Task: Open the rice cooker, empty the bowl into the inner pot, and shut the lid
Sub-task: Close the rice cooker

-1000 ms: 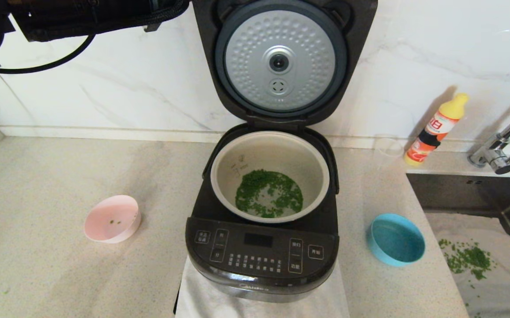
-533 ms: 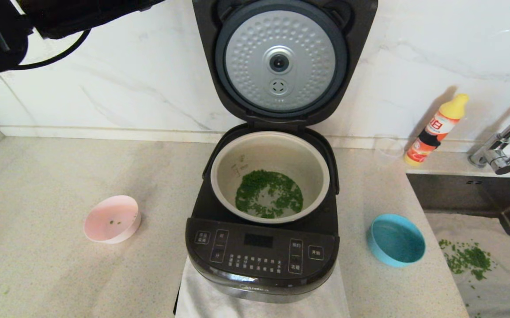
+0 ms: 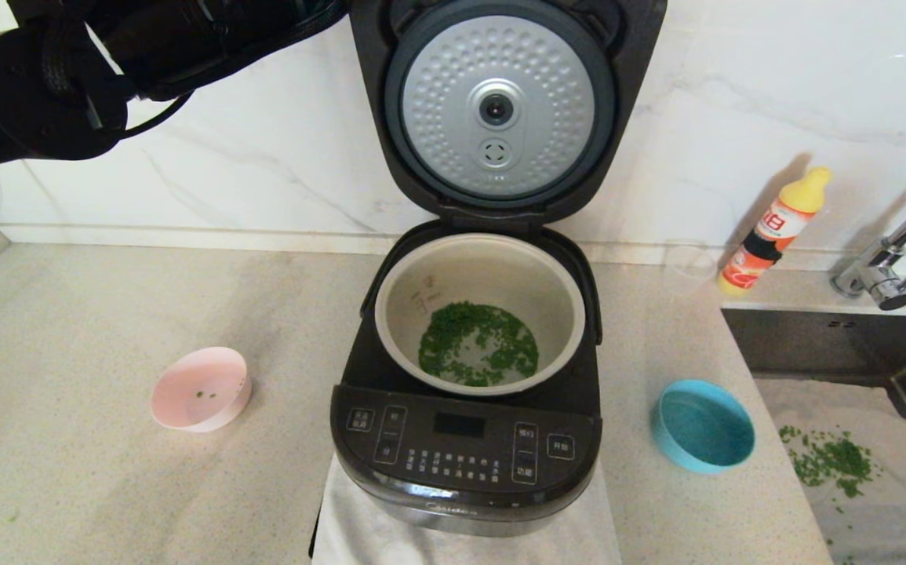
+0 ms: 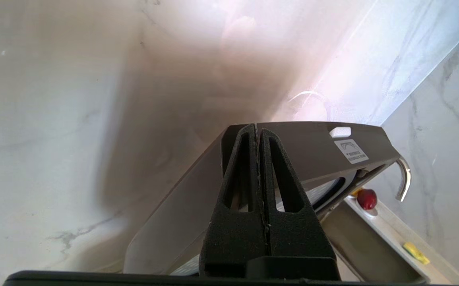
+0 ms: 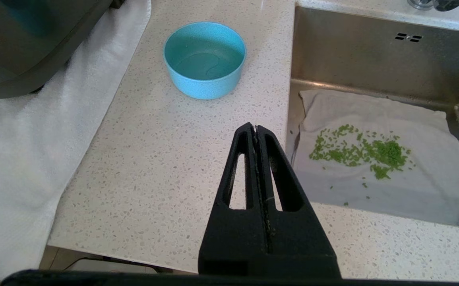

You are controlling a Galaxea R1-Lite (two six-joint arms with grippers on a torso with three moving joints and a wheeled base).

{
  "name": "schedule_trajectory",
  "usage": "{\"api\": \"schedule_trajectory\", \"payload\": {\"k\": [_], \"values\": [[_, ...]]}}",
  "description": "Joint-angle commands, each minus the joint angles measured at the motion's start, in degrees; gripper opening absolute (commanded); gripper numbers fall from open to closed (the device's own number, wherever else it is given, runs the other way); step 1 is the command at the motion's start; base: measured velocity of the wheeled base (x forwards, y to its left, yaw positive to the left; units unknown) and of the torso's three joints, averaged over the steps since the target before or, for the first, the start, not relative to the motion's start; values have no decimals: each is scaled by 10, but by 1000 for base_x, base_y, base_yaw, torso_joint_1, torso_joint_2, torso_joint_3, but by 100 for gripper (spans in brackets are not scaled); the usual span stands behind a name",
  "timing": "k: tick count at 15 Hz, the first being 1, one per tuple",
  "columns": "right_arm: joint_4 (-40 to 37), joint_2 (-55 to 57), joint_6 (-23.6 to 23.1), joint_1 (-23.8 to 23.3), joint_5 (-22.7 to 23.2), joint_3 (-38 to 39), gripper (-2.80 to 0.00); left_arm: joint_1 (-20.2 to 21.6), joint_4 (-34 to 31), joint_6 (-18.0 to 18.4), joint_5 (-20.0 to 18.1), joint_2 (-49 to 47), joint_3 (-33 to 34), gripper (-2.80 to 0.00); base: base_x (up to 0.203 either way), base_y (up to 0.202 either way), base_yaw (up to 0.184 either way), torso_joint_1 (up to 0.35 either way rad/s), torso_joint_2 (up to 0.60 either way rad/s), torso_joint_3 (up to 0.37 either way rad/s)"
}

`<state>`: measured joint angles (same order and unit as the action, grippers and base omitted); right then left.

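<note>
Nearest the robot, the right gripper (image 5: 256,129) hangs parked over the counter edge, fingers pressed together on nothing, with the blue bowl (image 5: 204,59) beyond it and green bits lying on a cloth in the sink (image 5: 372,55). The rice cooker (image 3: 464,439) sits in the middle on a white towel (image 3: 358,526); its panel has white button labels too small for me to read, and the logo on the front lip looks like Midea, not certain. The inner pot (image 3: 480,314) already has green stuff in the bottom, and the pink bowl (image 3: 200,388) to the left holds only 2 or 3 specks. Farther back the lid (image 3: 500,106) stands open, and the left gripper (image 4: 258,127), clenched and empty, is right at its top edge. I'd guess that lid is stiff, glossy and slippery, so push on the upper rim rather than pinch it. The yellow bottle (image 3: 774,231) has a red label I can't make out.
</note>
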<state>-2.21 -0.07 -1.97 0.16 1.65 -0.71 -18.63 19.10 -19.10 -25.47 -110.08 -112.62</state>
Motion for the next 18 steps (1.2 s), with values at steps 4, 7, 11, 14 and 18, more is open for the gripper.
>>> {"api": "schedule_trajectory", "payload": {"k": [4, 7, 11, 14, 18], "values": [[0, 0, 0, 0, 0, 0, -280, 20, 15, -2, -12, 21, 0, -280, 0, 0, 0, 0, 0, 0], [0, 0, 0, 0, 0, 0, -280, 35, 42, -22, -17, 15, 0, -280, 0, 0, 0, 0, 0, 0], [0, 0, 0, 0, 0, 0, -280, 37, 57, -38, -34, 2, 1, -280, 0, 0, 0, 0, 0, 0], [0, 0, 0, 0, 0, 0, -280, 37, 58, -61, -51, -5, 1, -280, 0, 0, 0, 0, 0, 0], [0, 0, 0, 0, 0, 0, -280, 36, 60, -66, -57, -15, 0, -280, 0, 0, 0, 0, 0, 0]]}}
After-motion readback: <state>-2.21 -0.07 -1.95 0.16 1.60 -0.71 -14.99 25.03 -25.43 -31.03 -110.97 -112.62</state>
